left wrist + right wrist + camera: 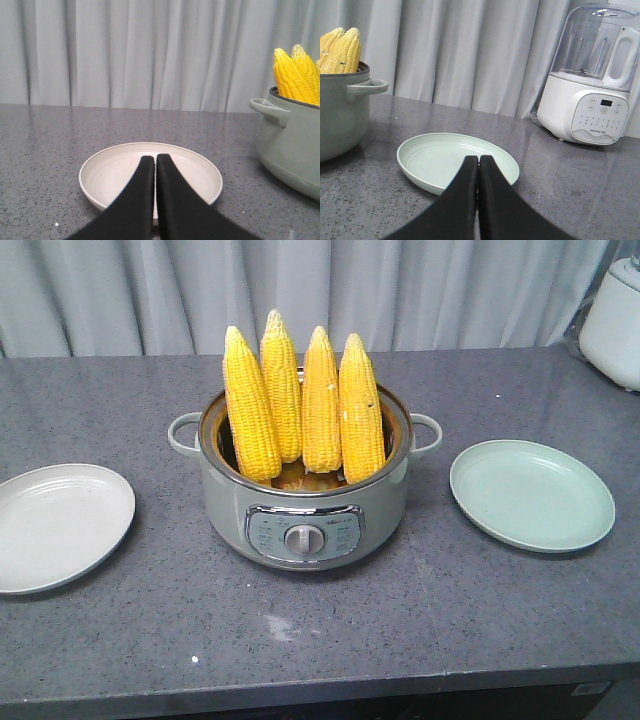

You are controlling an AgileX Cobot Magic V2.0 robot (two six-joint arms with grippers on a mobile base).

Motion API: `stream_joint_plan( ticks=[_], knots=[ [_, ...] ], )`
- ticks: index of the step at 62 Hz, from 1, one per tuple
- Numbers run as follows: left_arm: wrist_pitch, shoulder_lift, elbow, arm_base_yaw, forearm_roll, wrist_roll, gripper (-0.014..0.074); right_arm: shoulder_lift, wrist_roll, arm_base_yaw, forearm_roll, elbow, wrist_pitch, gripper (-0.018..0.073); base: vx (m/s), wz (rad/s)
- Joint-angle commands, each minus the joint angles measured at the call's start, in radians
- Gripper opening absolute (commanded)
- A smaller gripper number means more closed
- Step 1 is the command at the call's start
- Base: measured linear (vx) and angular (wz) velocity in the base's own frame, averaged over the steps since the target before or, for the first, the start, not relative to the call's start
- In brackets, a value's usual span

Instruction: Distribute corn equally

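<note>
Several yellow corn cobs [300,405] stand upright, tips up, in a grey-green electric pot [305,515] at the middle of the counter. The corn [295,75] shows at the right edge of the left wrist view and the corn [342,50] at the left edge of the right wrist view. A white plate [60,525] lies left of the pot, a pale green plate [530,495] right of it, both bare. My left gripper [155,157] is shut and holds nothing, in front of the white plate [110,172]. In front of the green plate [435,157] my right gripper [478,158] is shut, holding nothing.
A white blender-style appliance [592,80] stands at the back right of the counter, also seen as the appliance [615,325] in the front view. A grey curtain [320,290] hangs behind. The counter's front edge [320,685] runs along the bottom.
</note>
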Motion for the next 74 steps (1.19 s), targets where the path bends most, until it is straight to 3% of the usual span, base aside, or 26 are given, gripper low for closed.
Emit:
stream_joint_plan(
  ticks=[1,10,15,27,38,46,52,59,67,74],
  knots=[
    [-0.075,-0.017,0.004,0.000,-0.002,-0.012,-0.0007,-0.004,-0.004,-0.007,-0.008,0.010,-0.076,-0.0004,0.00,0.00],
    [-0.081,-0.017,0.004,0.000,-0.018,-0.021,-0.0007,-0.004,0.004,-0.007,-0.005,0.010,-0.080,-0.0004,0.00,0.00],
    [-0.086,-0.017,0.004,0.000,-0.054,-0.024,-0.0007,-0.004,0.071,-0.006,0.045,0.010,-0.087,-0.0004,0.00,0.00],
    [-0.088,-0.017,0.003,0.000,-0.224,-0.135,-0.0007,-0.004,0.384,-0.002,0.346,0.010,-0.132,-0.0004,0.00,0.00],
    [-0.142,-0.017,0.000,0.000,-0.321,-0.155,-0.0007,-0.004,0.496,-0.002,0.541,0.010,-0.137,-0.0004,0.00,0.00],
    [-0.224,-0.017,-0.006,0.000,-0.470,-0.264,-0.0007,-0.004,0.561,-0.002,0.736,0.010,-0.196,-0.0004,0.00,0.00],
    [-0.279,-0.017,-0.006,0.000,-0.548,-0.309,-0.0007,-0.004,0.566,-0.002,0.895,0.010,-0.293,-0.0004,0.00,0.00],
    [-0.322,-0.017,-0.006,0.000,-0.564,-0.308,-0.0007,-0.004,0.519,-0.003,1.024,0.010,-0.379,-0.0004,0.00,0.00],
    [-0.342,-0.017,-0.006,0.000,-0.564,-0.325,-0.0007,-0.004,0.438,-0.003,1.060,0.010,-0.357,-0.0004,0.00,0.00],
    [-0.340,-0.017,-0.007,0.000,-0.563,-0.409,-0.0007,-0.004,0.374,-0.002,1.018,0.005,-0.296,-0.0004,0.00,0.00]
  ],
)
